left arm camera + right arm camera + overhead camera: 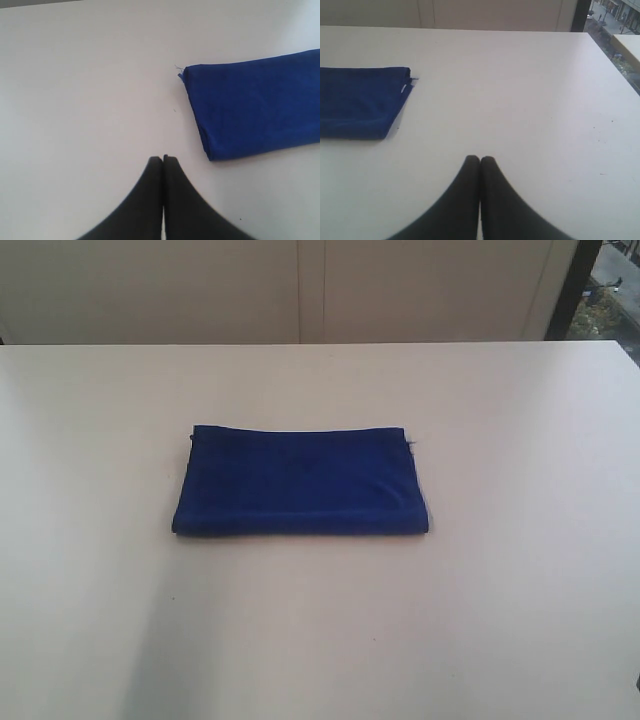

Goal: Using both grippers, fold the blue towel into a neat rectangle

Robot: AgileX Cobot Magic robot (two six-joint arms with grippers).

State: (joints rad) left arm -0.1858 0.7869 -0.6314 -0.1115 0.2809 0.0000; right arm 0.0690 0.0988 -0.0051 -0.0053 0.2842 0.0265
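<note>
The blue towel (300, 482) is lying folded as a rectangle at the middle of the table (520, 620). Your left gripper (162, 159) and right gripper (480, 159) are holding nothing, fingers pinched together, each off one end of it. Sweeping across now risks dragging the top layer askew. The exterior view is showing neither arm, and the fold is hiding its layer count.

Left gripper (162, 159), right gripper (480, 159): jaws closed, empty.
</note>
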